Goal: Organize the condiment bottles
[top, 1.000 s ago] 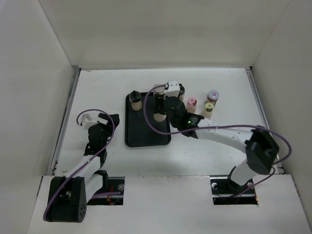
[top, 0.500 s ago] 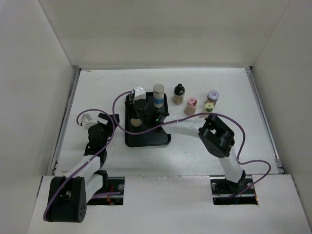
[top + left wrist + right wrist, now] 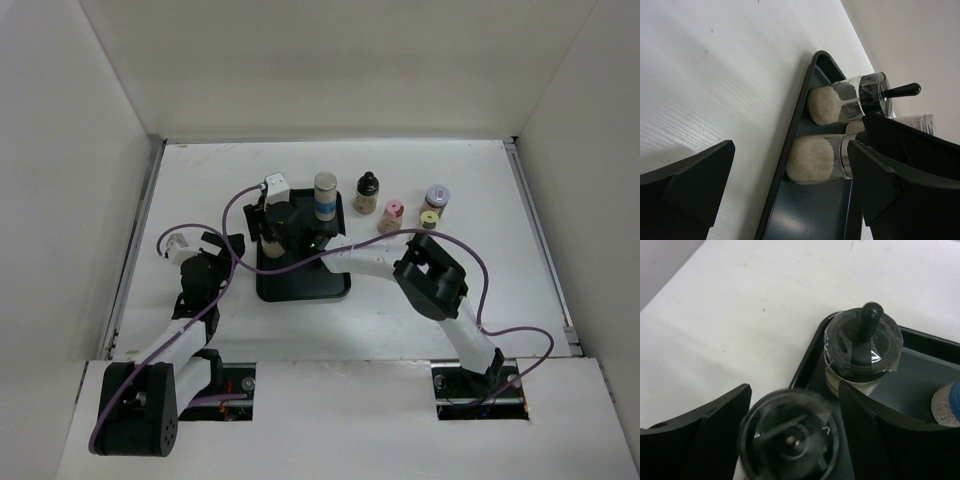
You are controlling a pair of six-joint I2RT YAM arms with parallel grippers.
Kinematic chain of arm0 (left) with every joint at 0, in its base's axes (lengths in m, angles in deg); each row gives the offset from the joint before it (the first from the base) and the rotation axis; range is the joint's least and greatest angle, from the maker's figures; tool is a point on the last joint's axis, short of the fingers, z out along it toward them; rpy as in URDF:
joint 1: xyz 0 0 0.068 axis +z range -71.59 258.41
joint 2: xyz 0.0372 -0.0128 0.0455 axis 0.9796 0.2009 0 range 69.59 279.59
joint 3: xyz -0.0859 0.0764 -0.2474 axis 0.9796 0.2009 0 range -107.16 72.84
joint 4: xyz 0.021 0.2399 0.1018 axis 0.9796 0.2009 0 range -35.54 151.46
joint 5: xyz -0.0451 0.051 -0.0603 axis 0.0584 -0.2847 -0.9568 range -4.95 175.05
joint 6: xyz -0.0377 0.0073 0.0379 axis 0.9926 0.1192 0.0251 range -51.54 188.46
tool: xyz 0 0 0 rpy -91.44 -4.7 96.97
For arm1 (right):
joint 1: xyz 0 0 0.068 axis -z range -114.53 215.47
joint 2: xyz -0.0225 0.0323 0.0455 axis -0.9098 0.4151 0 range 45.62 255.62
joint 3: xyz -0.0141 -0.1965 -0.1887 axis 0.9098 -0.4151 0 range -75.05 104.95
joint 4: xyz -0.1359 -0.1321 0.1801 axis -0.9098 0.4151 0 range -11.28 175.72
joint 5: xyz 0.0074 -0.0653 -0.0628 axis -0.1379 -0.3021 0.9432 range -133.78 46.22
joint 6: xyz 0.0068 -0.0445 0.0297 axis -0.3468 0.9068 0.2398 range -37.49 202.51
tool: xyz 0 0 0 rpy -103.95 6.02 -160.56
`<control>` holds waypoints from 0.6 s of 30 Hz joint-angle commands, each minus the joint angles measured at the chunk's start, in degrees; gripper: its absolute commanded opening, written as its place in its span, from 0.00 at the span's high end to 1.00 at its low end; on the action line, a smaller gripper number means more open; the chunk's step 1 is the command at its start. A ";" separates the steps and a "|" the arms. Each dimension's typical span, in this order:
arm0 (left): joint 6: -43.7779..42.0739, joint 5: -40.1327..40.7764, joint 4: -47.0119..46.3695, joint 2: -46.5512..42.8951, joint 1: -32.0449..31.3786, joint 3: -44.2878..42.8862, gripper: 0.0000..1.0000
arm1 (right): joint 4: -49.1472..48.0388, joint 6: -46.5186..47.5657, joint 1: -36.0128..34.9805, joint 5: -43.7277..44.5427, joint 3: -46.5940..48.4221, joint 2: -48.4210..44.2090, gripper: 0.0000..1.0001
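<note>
looks like the right fingers (image 3: 710,435) are letting go of the small clear-capped cylindrical spice bottle (image 3: 789,442), probably light but slick, so grip mid-body; left fingers (image 3: 687,182) apart, empty.

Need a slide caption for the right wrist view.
Right gripper releases a clear-capped cylindrical spice bottle in the flat black rectangular tray, beside a black knob-capped bottle.

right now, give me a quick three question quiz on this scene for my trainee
1. True or false: the left pincer holds a bottle.
2. How many bottles stand on the table, off the tray?
3. The right pincer is letting go of which bottle? A blue-banded, B clear-lidded, C knob-topped.
Key: 1 false, it is open and empty. 2 four: black-capped, pink-capped, yellow-green-capped, lilac-capped. 3 B.
</note>
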 commanded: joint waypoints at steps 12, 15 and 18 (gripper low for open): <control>0.40 -0.67 -2.27 -0.46 0.44 -0.01 0.00 | -6.97 -0.32 -0.60 -0.25 -7.98 -14.40 0.06; 0.13 -0.14 -2.09 -0.64 0.44 -0.01 0.00 | -7.32 -0.15 0.19 -0.33 -14.74 -21.60 0.10; 0.40 -0.66 -2.18 -0.37 0.44 -0.01 0.00 | -8.46 -1.37 4.30 -0.68 -23.79 -29.34 0.34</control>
